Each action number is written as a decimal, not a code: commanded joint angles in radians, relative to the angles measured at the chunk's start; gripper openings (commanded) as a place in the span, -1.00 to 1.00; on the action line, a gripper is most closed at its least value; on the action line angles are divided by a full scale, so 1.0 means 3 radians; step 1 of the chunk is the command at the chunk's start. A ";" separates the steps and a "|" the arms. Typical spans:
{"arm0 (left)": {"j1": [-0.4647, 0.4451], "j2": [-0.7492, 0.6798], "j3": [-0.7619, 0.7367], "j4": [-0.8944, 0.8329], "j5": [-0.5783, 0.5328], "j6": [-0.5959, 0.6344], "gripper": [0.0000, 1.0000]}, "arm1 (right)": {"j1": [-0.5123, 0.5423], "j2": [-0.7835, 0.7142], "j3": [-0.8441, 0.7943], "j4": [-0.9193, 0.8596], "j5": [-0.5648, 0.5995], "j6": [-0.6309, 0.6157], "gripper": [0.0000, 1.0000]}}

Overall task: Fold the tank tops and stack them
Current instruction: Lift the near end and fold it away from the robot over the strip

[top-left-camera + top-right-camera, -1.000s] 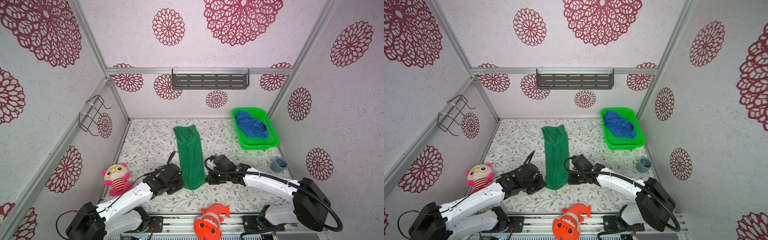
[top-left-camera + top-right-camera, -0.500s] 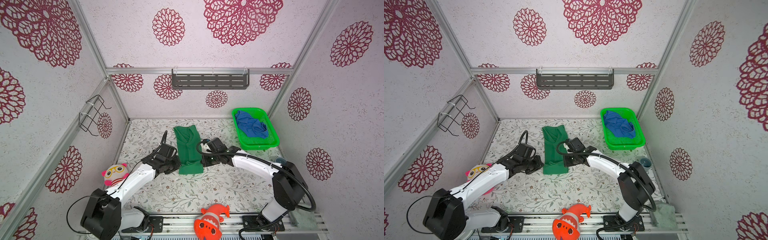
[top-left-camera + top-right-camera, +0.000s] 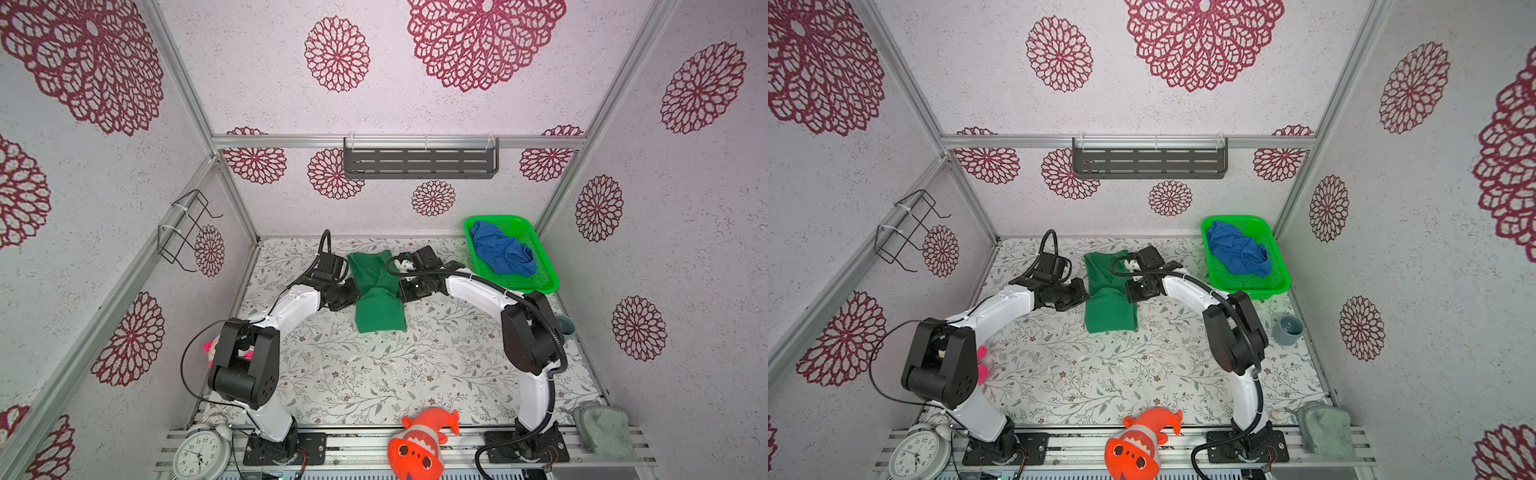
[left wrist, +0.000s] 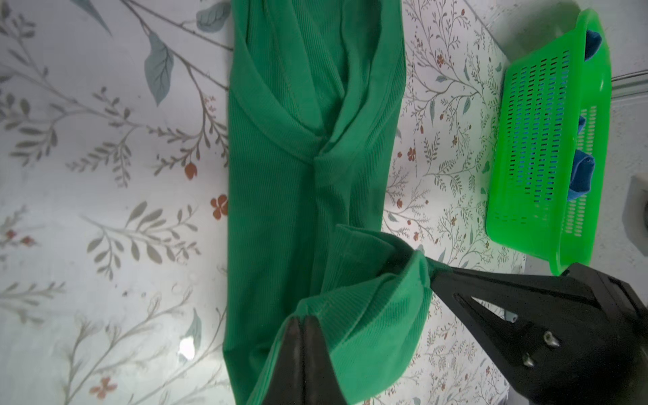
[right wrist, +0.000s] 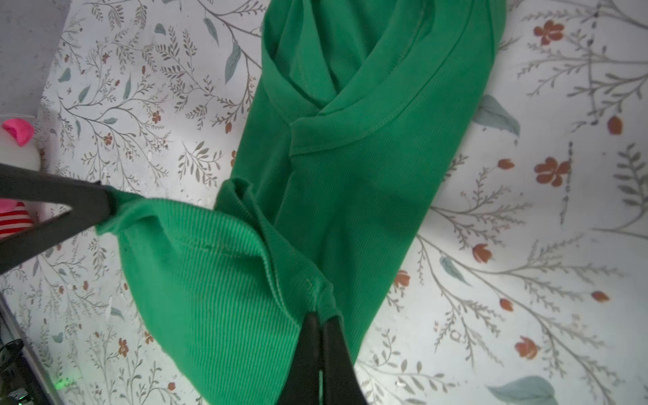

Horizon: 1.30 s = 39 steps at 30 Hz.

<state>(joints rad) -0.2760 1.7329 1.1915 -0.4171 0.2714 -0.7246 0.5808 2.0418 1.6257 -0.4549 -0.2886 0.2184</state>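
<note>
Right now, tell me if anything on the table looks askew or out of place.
The green tank top is mid-fold: its lifted hem sags bunched between the left pincer and right pincer, both shut on it. The blue tank top lies crumpled in the basket, unfolded. Nothing looks spilled or damaged.

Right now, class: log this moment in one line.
left tool, right tool: shut on hem of dark green cloth tank top | royal blue cloth tank top: in bright green mesh basket
</note>
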 commanded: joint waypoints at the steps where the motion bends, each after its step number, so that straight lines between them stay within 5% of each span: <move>1: 0.0090 0.0212 0.0144 0.0117 0.0158 0.0127 -1.00 | -0.0093 0.0107 0.0275 -0.0117 -0.0154 -0.0170 -1.00; 9: 0.0201 0.0909 0.0600 0.0290 0.0332 0.0187 -1.00 | -0.0214 0.0695 0.0935 -0.0261 -0.0241 -0.0258 -0.97; 10: 0.0220 0.0993 0.0707 0.0283 0.0333 0.0218 -0.97 | -0.0243 0.0768 0.1052 -0.0258 -0.0254 -0.0255 -0.77; 13: 0.0310 0.1062 0.0992 0.0134 0.0506 0.0357 -0.21 | -0.0331 0.0820 0.1271 -0.0258 -0.0240 -0.0278 -0.04; 14: 0.0342 0.1025 0.1047 0.0041 0.0522 0.0401 -0.11 | -0.0352 0.0778 0.1276 -0.0265 -0.0244 -0.0272 0.15; 16: 0.0401 0.0833 0.1045 -0.0134 0.0476 0.0484 0.01 | -0.0386 0.0596 0.1167 -0.0284 -0.0219 -0.0256 0.23; 21: 0.0377 0.0226 0.0318 0.0031 0.0444 0.0322 0.02 | -0.0374 -0.0120 0.0136 0.0202 -0.0208 0.0073 0.18; 28: -0.0016 -0.0382 -0.0869 0.0875 0.0414 -0.0377 -0.39 | -0.0147 -0.0748 -0.1010 0.0837 -0.0413 0.0590 -0.32; 33: -0.0274 -0.0487 -0.0801 0.1031 0.0211 -0.0578 -0.40 | 0.0081 -0.0793 -0.1249 0.1345 -0.0528 0.0952 -0.44; 39: -0.0332 -0.0002 -0.0746 0.1179 0.0221 -0.0683 -0.39 | 0.0130 -0.0435 -0.1299 0.1525 -0.0459 0.1219 -0.45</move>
<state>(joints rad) -0.3679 1.6749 0.9958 -0.1226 0.3569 -0.8913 0.6334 1.8866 1.2457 -0.0628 -0.4316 0.5114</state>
